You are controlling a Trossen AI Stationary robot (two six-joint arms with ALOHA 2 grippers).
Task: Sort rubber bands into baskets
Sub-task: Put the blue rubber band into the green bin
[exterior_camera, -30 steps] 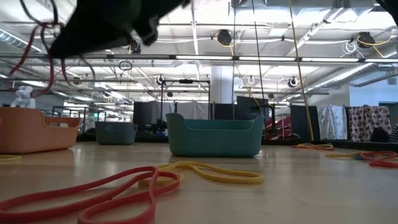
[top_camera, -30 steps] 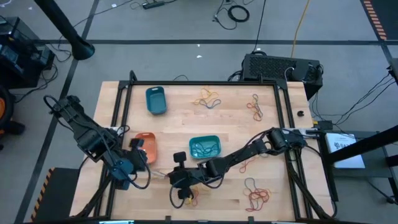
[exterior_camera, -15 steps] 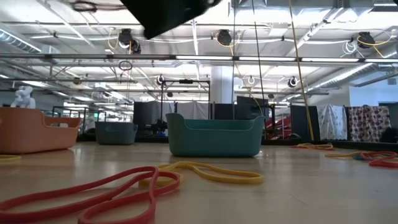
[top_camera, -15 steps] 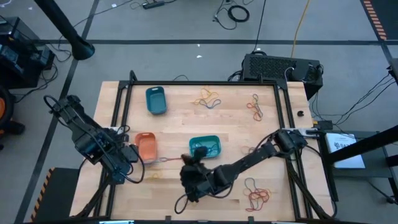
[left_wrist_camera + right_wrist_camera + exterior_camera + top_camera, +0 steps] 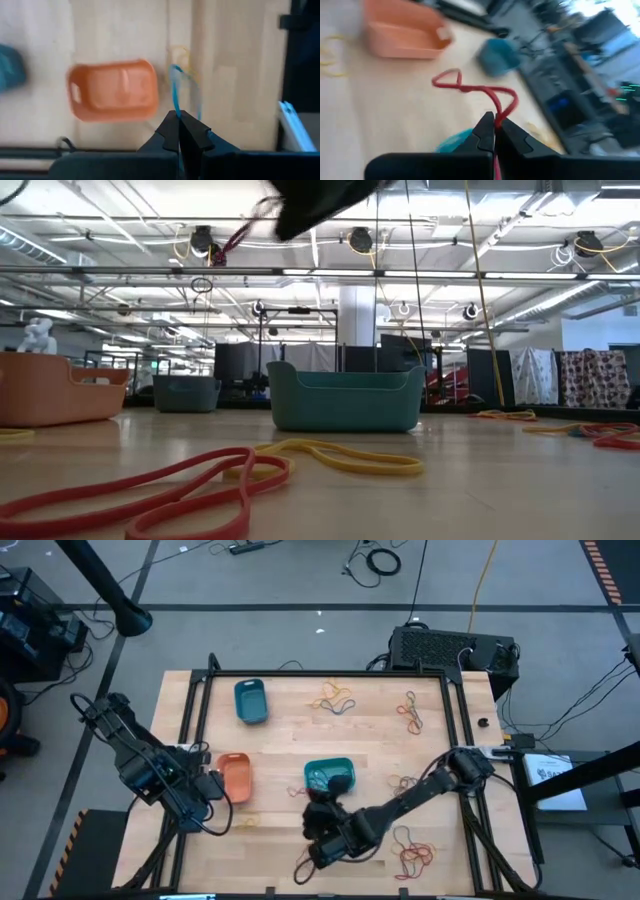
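Baskets are set on the table point(image 5: 430, 755): a blue basket point(image 5: 251, 701) far left, an orange basket point(image 5: 235, 776) left, a teal basket point(image 5: 329, 775) at centre. Loose rubber bands point(image 5: 415, 856) are scattered near right, more far off. The right gripper point(image 5: 494, 126), near the teal basket, is clamped on a red band point(image 5: 475, 91); the left gripper point(image 5: 178, 122), beside the orange basket, is pinched on a blue band point(image 5: 176, 95). Either dangling loop could be snagged on a rim or dropped in a basket of the wrong colour, since both hang slack.

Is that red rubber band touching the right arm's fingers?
Touching. The right wrist view shows the red rubber band pinched between the shut fingers of the right gripper.
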